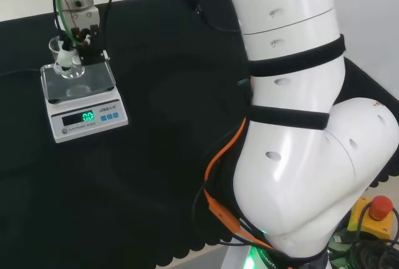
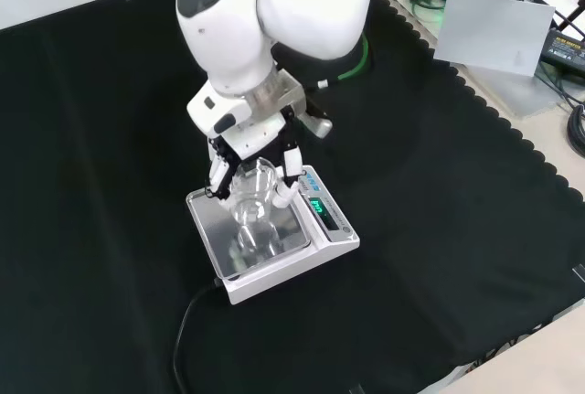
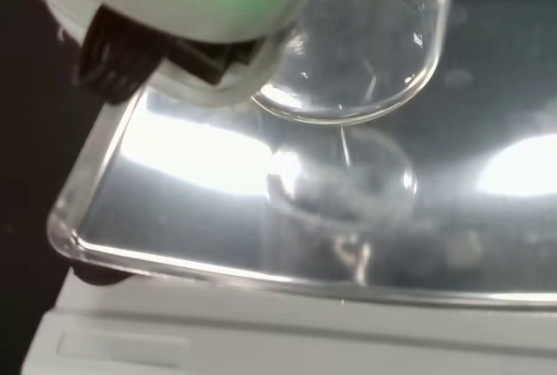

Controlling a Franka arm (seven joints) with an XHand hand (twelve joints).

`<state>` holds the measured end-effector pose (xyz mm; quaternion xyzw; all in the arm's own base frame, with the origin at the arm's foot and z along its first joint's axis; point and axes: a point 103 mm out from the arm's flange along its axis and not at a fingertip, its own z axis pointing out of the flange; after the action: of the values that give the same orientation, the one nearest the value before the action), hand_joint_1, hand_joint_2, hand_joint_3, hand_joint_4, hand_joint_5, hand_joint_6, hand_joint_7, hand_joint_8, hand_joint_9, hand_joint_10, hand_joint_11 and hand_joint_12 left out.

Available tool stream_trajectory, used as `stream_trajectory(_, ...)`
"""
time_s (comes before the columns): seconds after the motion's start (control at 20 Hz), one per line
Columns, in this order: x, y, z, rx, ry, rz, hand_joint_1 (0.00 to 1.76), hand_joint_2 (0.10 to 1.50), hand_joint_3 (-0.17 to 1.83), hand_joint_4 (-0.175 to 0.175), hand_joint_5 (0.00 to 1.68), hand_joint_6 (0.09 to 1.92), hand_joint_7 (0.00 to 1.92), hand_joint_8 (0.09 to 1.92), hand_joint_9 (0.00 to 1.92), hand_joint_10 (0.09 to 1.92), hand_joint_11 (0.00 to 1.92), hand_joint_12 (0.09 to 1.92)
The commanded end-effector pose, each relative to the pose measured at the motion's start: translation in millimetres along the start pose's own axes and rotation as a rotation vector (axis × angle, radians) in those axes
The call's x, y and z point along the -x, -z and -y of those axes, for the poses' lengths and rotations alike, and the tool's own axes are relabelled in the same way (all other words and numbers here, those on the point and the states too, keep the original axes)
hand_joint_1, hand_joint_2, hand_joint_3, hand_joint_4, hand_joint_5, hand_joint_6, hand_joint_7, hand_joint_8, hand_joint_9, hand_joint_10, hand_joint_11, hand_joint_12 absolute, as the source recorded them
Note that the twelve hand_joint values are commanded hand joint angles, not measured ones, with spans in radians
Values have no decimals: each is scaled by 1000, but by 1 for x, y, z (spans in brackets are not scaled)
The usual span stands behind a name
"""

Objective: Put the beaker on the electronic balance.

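1 clear glass beaker [image 2: 253,202] is held over the pan of 1 electronic balance [image 2: 274,239] on the black cloth [image 2: 439,229]. The hand [image 2: 251,161] comes down from the top of the front view, its fingers [image 2: 289,175] curled round the beaker on both sides and pinching it. The beaker stands upright over the far half of the steel weighing pan [image 2: 265,239]; in the wrist view its rounded base [image 3: 348,53] appears above its reflection on the pan [image 3: 218,184], and contact cannot be judged. In the head view the beaker [image 1: 65,63] sits at the pan's [image 1: 87,82] left rear, with the hand [image 1: 78,35] above it. 1 green display [image 1: 87,117] faces the arm. 1 black cable [image 2: 187,321] leaves the balance toward the near edge. Bare cloth surrounds the balance on all sides; the scalloped cloth edge [image 2: 539,175] lies well apart at the front view's right.
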<state>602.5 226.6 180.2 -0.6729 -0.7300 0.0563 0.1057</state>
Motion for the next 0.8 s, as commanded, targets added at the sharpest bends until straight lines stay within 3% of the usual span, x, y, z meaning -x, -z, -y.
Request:
stream_trajectory(0.05, 17, -25, -2, -48, 68, -24, 1192, 497, 756, -110, 926, 942, 1163, 674, 1422, 327, 1221, 958)
stream_trajectory(0.25, 17, -28, -2, -74, 72, -7, 1188, 494, 760, -105, 903, 949, 1154, 672, 1413, 323, 1202, 966)
stream_trajectory(0.35, 15, -27, -4, -122, 71, 1, 1149, 474, 753, -72, 767, 981, 1074, 666, 1352, 320, 1093, 1036)
stream_trajectory(0.45, 13, -27, -5, -179, 68, 13, 1043, 455, 669, -47, 456, 812, 799, 680, 1105, 348, 801, 1188)
stream_trajectory(0.55, 10, -26, -5, -191, 72, 27, 891, 472, 511, -34, 187, 433, 362, 706, 647, 570, 378, 1380)
stream_trajectory(0.7, 9, -24, -6, -194, 80, 30, 779, 498, 365, -14, 27, 87, 53, 633, 254, 848, 67, 1538)
stream_trajectory(0.8, 11, -24, -4, -196, 85, 29, 757, 506, 324, -7, 5, 87, 11, 547, 173, 901, 15, 1552)
